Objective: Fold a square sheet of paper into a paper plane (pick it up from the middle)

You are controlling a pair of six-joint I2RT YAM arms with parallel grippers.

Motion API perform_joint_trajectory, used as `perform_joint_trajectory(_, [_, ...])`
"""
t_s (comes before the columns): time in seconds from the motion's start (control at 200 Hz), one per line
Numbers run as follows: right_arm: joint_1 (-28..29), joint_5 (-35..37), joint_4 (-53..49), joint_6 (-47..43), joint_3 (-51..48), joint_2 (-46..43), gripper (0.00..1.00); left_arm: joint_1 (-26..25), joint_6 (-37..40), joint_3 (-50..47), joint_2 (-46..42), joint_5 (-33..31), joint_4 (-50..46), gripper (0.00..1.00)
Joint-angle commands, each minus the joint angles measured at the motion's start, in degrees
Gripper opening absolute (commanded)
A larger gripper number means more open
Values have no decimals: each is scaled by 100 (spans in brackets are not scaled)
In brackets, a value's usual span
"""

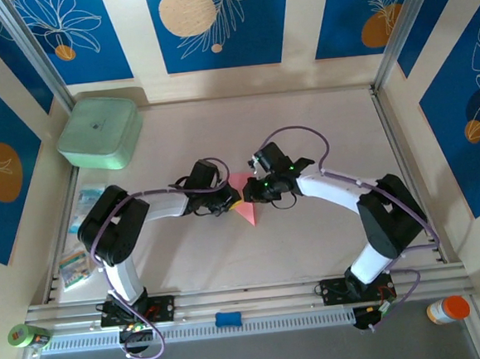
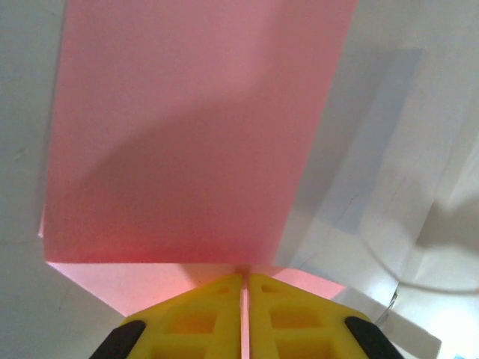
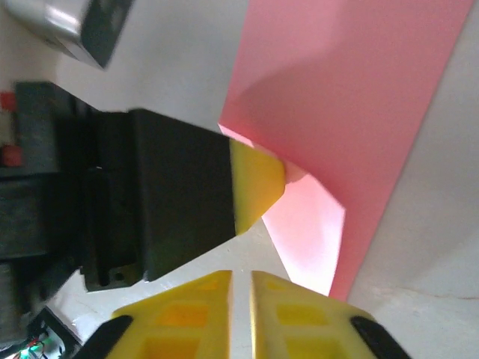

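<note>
The pink-red square sheet of paper (image 1: 244, 197) lies at mid-table as a folded, pointed triangle with its tip toward the near edge. My left gripper (image 1: 230, 203) is at its left edge. In the left wrist view the yellow fingers (image 2: 217, 314) are pressed together, and my left gripper (image 2: 245, 275) is shut on the edge of the paper (image 2: 187, 134), which has a raised flap. My right gripper (image 1: 253, 192) is at the sheet's right side. In the right wrist view it (image 3: 241, 278) has its jaws nearly together over bare table, nothing between them, just short of the paper (image 3: 352, 97).
A mint-green box (image 1: 101, 132) stands at the back left. Clear printed packets (image 1: 86, 204) lie along the left edge. Metal frame posts (image 1: 386, 135) border the table. On the near rail are a blue piece (image 1: 228, 318), a green can (image 1: 28, 335) and an orange-capped bottle (image 1: 448, 309).
</note>
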Motion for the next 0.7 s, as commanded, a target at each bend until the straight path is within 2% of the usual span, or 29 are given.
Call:
perform_joint_trajectory(0.0, [-53, -79, -53, 117, 26, 270, 9, -55, 84, 181, 152, -118, -407, 8])
perform_joint_trajectory(0.49, [-237, -145, -16, 150, 229, 983, 6, -55, 19, 173, 336, -28, -285, 4])
perform_joint_trajectory(0.695, [-253, 102, -268, 138, 329, 1259, 6, -45, 58, 115, -65, -132, -483, 11])
